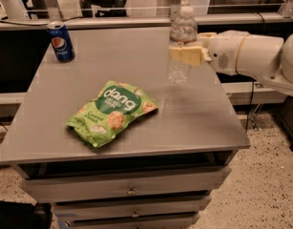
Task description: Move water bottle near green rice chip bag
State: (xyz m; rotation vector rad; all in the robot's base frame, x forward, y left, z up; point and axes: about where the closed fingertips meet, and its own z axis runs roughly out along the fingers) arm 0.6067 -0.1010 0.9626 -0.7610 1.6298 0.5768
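The water bottle (181, 32) is clear with a white cap and stands upright over the table's right side, its base at or just above the surface. My gripper (185, 53) reaches in from the right on a white arm and is shut on the bottle's middle, just below its label band. The green rice chip bag (112, 112) lies flat near the middle of the table, left of and nearer than the bottle, with a gap of bare table between them.
A blue Pepsi can (61, 41) stands at the back left corner of the grey table (198, 123). Drawers run below the table's front edge. A counter with glass panes runs behind; speckled floor lies to the right.
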